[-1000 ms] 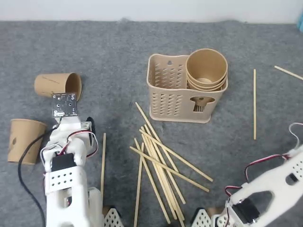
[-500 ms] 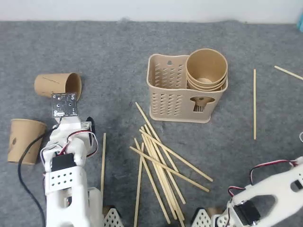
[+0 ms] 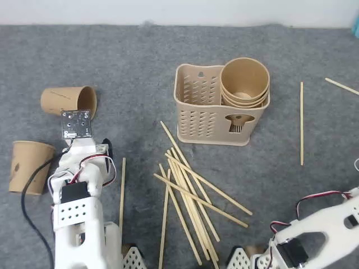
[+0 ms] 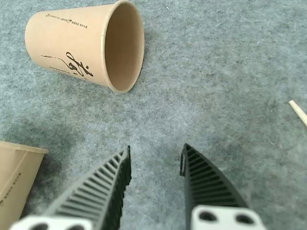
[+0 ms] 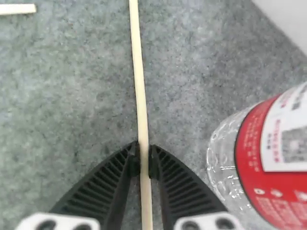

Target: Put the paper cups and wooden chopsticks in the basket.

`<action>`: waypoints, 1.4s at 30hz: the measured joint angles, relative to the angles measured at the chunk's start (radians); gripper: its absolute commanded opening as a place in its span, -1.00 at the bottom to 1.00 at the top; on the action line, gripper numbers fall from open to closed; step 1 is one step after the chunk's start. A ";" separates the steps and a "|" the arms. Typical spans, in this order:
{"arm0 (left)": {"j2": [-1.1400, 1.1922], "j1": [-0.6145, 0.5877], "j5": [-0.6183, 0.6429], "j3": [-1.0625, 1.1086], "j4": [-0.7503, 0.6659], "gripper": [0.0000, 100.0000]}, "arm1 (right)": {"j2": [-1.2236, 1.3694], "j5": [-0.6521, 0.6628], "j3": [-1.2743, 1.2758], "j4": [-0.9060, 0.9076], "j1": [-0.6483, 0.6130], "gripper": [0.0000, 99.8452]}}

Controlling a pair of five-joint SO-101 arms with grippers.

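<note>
By the right edge of the grey surface [image 3: 129, 50], we log the right gripper [image 5: 143, 153] pinched shut on a single chopstick [image 5: 138, 72]. Its long axis runs straight out ahead of the jaws. A clear bottle [image 5: 268, 153] stands just beside that gripper. The basket [image 3: 205, 120], with nested cups [image 3: 245, 78] in one compartment, sits mid-surface, well apart. The left gripper [image 4: 156, 155] is agape and empty, with a tipped cup [image 4: 86, 45] lying ahead of it. We judge the bottle the main hazard when lifting.
</note>
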 measured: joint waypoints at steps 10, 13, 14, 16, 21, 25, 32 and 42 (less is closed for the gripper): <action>0.000 0.000 0.000 0.000 0.000 -0.67 | -0.037 0.103 -0.018 0.212 -0.066 -0.99; 0.000 0.000 0.000 0.000 0.000 -0.67 | -0.038 0.107 -0.068 0.313 -0.101 -0.99; 0.000 0.000 0.000 0.000 0.000 -0.67 | -0.037 0.109 -0.083 0.341 -0.115 -0.99; 0.000 0.000 0.000 0.000 0.000 -0.67 | -0.032 0.109 -0.109 0.393 -0.144 -0.99; 0.000 0.000 0.000 0.000 0.000 -0.67 | -0.026 0.126 -0.166 0.520 -0.212 -0.99; 0.000 0.000 0.000 0.000 0.000 -0.67 | -0.023 0.189 -0.236 0.675 -0.273 -0.99; 0.000 0.000 0.000 0.000 0.000 -0.67 | -0.044 0.327 -0.253 0.827 -0.322 -0.99; 0.000 0.000 0.000 0.000 0.000 -0.67 | -0.080 0.505 -0.250 0.832 -0.347 -0.99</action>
